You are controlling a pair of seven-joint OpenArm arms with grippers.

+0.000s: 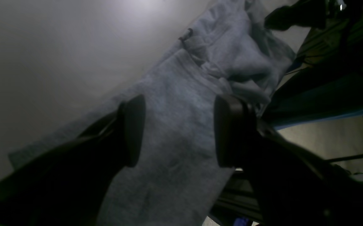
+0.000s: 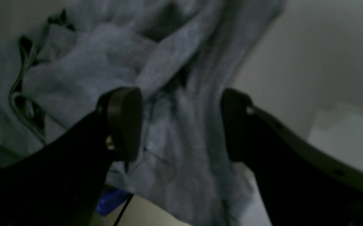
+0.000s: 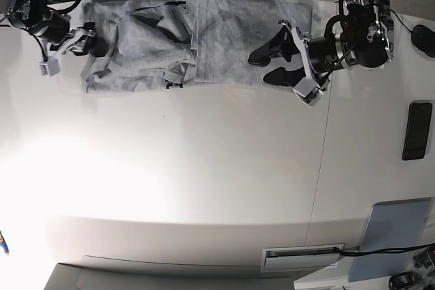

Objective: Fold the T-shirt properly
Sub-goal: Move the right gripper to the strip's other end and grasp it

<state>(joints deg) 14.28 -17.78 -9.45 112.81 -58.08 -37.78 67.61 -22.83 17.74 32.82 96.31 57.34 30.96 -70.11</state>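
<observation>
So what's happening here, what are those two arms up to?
Two robot arms are working on a grey T-shirt that lies crumpled along the far edge of a white table. The left gripper hangs open over the flatter end of the shirt, and the right gripper is open over the bunched-up end. Neither one is holding the cloth. Nothing is neatly folded yet; part of the shirt is doubled over and wrinkled.

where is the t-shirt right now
In the base view the T-shirt lies spread along the far edge of the white table, between the open right pincer at its left end and the open left pincer at its right.
</observation>
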